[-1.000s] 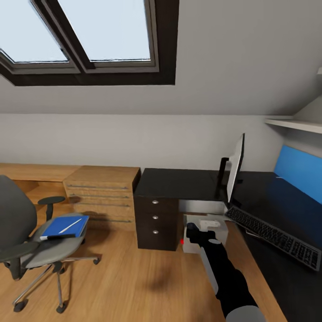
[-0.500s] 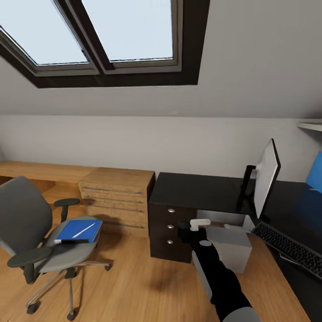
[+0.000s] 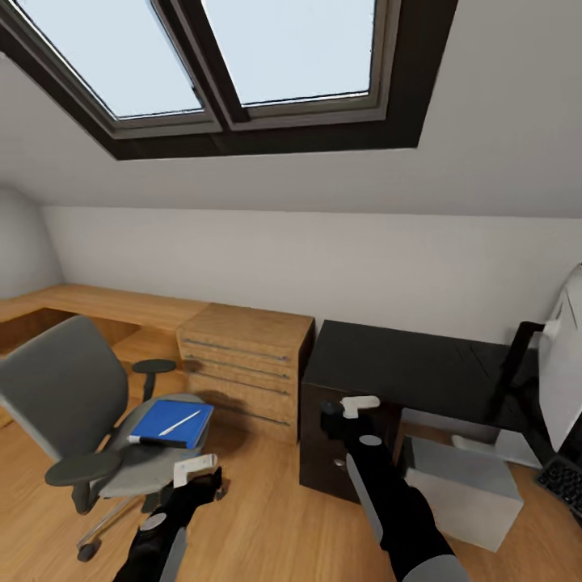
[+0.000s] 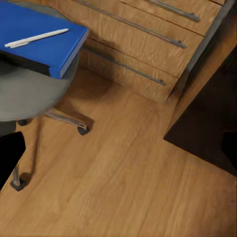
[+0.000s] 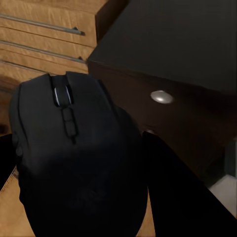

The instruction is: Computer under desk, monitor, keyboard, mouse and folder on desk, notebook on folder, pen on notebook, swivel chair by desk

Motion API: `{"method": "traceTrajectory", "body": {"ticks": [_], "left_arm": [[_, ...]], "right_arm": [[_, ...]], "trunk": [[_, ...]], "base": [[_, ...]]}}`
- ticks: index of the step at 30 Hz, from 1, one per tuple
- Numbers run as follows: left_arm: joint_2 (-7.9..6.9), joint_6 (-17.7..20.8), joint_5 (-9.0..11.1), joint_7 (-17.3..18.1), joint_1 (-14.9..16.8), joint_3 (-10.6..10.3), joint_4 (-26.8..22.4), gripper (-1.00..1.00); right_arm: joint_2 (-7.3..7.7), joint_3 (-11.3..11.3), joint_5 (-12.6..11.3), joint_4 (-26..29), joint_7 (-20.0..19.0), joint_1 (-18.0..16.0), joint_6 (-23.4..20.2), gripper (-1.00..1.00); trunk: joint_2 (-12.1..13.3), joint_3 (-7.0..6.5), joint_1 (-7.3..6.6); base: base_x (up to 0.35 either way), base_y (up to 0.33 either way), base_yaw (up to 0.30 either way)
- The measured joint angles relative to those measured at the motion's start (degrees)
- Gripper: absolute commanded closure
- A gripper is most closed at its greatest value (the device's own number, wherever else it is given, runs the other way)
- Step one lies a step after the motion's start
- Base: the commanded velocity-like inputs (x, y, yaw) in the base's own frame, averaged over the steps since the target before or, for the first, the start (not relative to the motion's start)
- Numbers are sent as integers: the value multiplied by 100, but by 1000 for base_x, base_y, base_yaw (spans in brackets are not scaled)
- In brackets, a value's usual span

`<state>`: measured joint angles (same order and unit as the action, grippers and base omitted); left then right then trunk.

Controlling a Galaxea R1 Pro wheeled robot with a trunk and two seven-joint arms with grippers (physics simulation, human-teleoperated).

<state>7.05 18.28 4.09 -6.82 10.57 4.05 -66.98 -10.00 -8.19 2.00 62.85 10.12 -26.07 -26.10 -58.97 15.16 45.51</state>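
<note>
Presently held: mouse [image 5: 74,163], small, rounded, black, clamped in the right gripper [image 3: 346,412] just near of the desk [image 3: 420,368] drawer front. Likely light, rigid and smooth-shelled, so prone to slip; best taken across its flanks. Left gripper [image 3: 198,473]: near the swivel chair [image 3: 73,404], finger state cannot be told. Folder [image 3: 166,420]: blue, flat, on the chair seat, pen [image 3: 179,422] lying on top. Computer [image 3: 465,489]: floor, right.
</note>
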Motion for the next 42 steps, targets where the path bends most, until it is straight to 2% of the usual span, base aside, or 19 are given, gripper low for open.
{"method": "traceTrajectory", "body": {"ticks": [1,2,5,6,7,16,22,26,32,42], "left_arm": [[60,431,3,0,-6,-183,-775,-100],[75,598,-1,1,-66,-263,-1164,-100],[94,811,-2,1,-431,-375,-1637,-100],[78,857,-4,1,-595,-403,-1667,-100],[73,862,-4,1,-619,-404,-1655,-100],[75,854,-20,-8,-648,-413,-1452,-100],[75,850,-21,-13,-649,-413,-1412,-100],[75,850,-21,-13,-649,-413,-1407,-100],[73,850,-21,-14,-648,-413,-1407,-100],[75,851,-15,-7,-651,-413,-1407,-100]], "right_arm": [[0,2,2,0,3,0,0,100],[0,4,1,0,4,0,0,100],[0,7,1,5,5,0,0,100],[0,8,1,8,6,0,0,100],[0,9,1,8,4,0,0,100],[0,11,8,4,-7,0,7,100],[186,14,-12,1,-16,0,8,100],[240,20,-10,-10,-22,0,14,100],[250,40,-12,-361,-23,-4,16,100],[243,42,-23,-863,-30,-31,8,100]], "trunk": [[0,2,0],[0,4,0],[0,11,0],[0,14,0],[0,15,0],[0,18,1],[0,18,1],[0,18,1],[0,18,1],[1,18,0]], "base": [[330,0,278],[330,0,278],[330,0,246],[330,0,125],[330,0,80],[323,-83,15],[289,-206,0],[275,-221,0],[284,-188,0],[321,-5,0]]}}
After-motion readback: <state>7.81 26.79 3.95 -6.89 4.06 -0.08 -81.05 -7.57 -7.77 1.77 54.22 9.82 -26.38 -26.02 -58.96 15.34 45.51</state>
